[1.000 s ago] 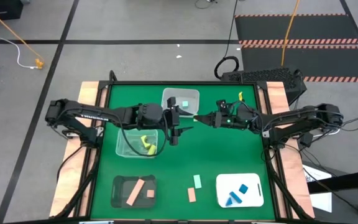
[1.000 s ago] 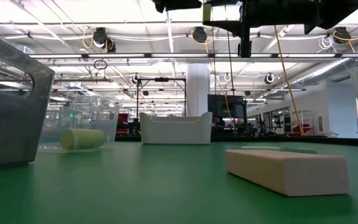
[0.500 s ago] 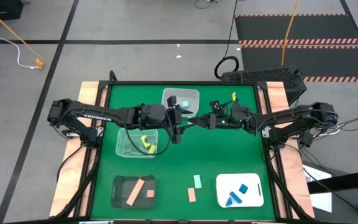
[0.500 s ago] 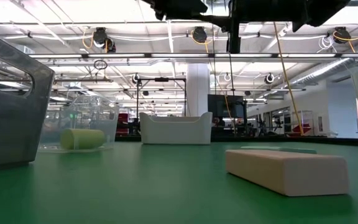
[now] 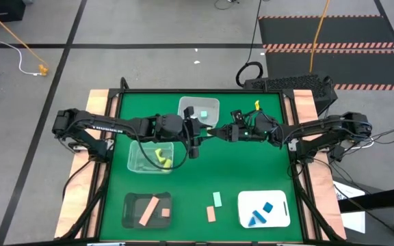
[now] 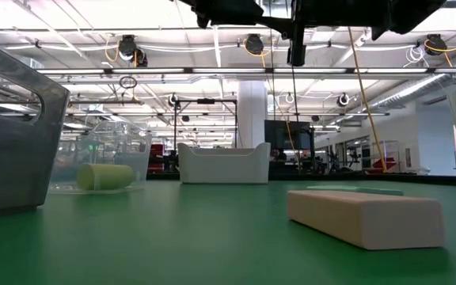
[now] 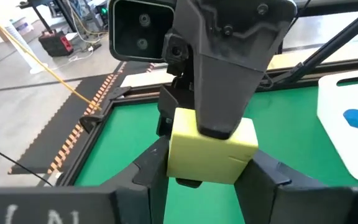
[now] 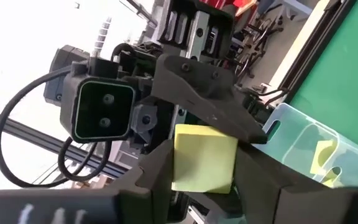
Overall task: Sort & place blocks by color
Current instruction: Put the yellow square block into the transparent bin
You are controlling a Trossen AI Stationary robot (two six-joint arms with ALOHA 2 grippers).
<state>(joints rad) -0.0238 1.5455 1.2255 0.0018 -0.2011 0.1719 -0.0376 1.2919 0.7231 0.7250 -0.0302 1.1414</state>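
Both grippers, left gripper and right gripper, met mid-surface, together holding one yellow block; clear tray at seven o'clock.

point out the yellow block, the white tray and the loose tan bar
yellow block [image 7: 211, 149], left wrist view, front face
white tray [image 5: 282, 199], high view, bare corner
tan bar [image 6: 364, 217], low view, long side face

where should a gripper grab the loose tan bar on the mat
Grip the tan bar at mid-length, across its narrow width, coming straight down: it lies flat with both long sides free, while the mint block crowds its far end.
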